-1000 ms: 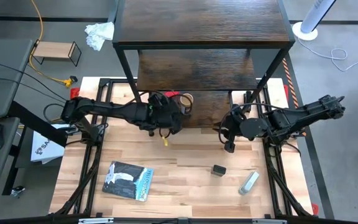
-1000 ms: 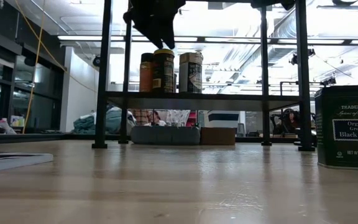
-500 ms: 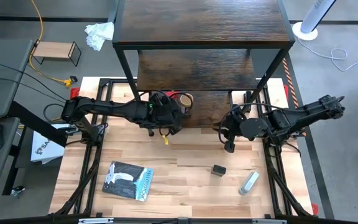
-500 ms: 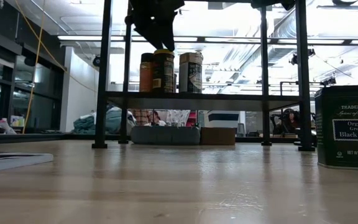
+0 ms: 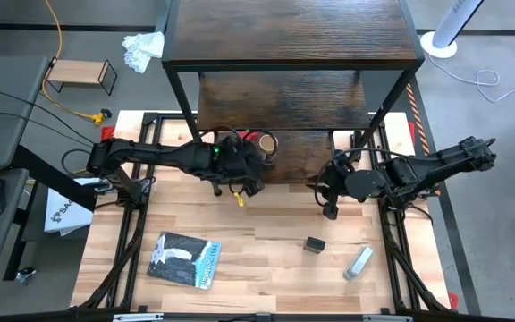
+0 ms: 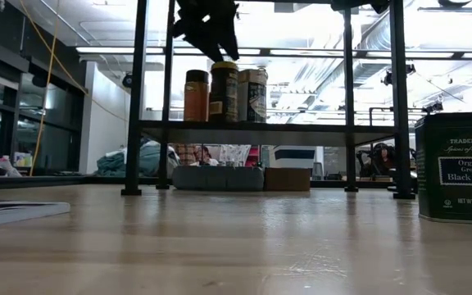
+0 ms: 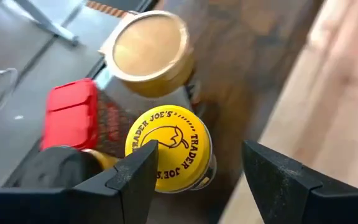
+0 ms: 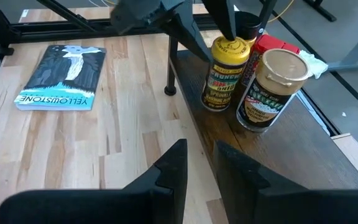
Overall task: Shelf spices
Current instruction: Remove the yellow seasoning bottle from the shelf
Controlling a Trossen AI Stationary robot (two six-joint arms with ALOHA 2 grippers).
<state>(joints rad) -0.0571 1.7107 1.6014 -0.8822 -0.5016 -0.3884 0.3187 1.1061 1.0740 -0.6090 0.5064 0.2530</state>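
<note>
- Red container [image 7: 70, 121]: in the left wrist view partly covered by the yellow-lidded jar [image 7: 168, 148]; label unreadable.
- Brown jar [image 6: 196, 95]: label too small to be read in the low view.
- Black pepper tin [image 6: 457, 168]: cut off by the right edge of the low view.
- Shelf [image 5: 284, 89]: upper boards and top of frame cropped in the low view.
- Left gripper [image 6: 207, 29]: upper part cut off by the low view's top edge.
- Blue-grey packet [image 6: 15, 211]: seen only edge-on in the low view, cut by the left edge.

Left gripper [image 7: 194, 168] agape, right gripper [image 8: 197, 163] narrowed
</note>
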